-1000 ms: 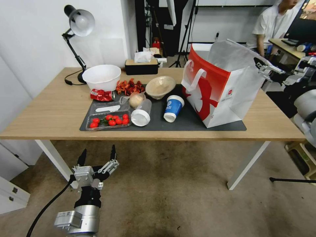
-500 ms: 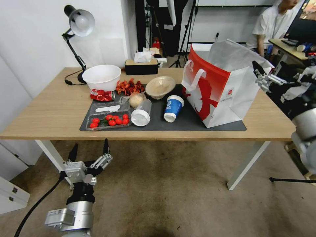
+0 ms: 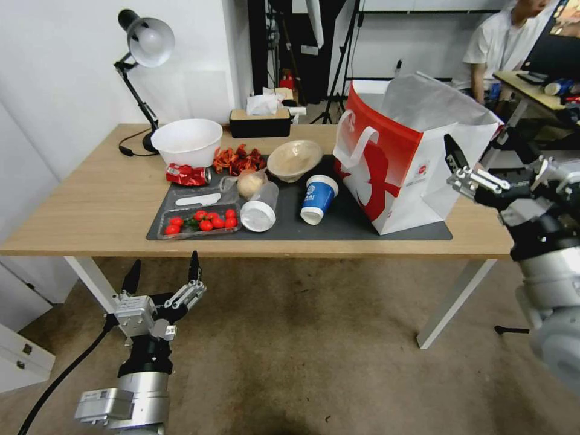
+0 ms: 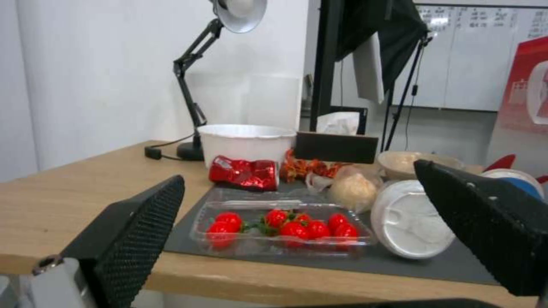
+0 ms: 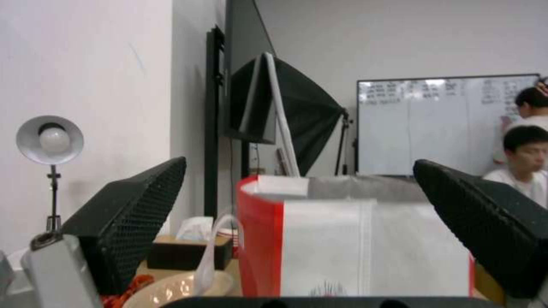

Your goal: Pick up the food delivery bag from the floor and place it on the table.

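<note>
The red-and-white food delivery bag (image 3: 393,163) stands upright on the table (image 3: 90,205), at the right end of its dark grey mat (image 3: 350,220). Its white strap handle hangs on the red side and the top is open. My right gripper (image 3: 480,151) is open just off the bag's white right-hand side, not touching it. The right wrist view looks past that gripper (image 5: 299,162) at the bag (image 5: 354,248). My left gripper (image 3: 164,269) hangs open and empty over the floor (image 3: 314,350), before the table's left front. The left wrist view has this gripper (image 4: 298,171) facing the table edge.
On the mat lie a tray of tomatoes (image 3: 199,222), a lidded cup on its side (image 3: 260,208), a blue cup (image 3: 318,198) and a beige bowl (image 3: 294,159). Behind are a white bowl (image 3: 187,140), a crushed red can (image 3: 187,174), a lamp (image 3: 142,54) and a tissue box (image 3: 260,121).
My right gripper has come back from the bag's right edge to beside its white side. The left gripper has drifted slightly left. The bag has not moved.
</note>
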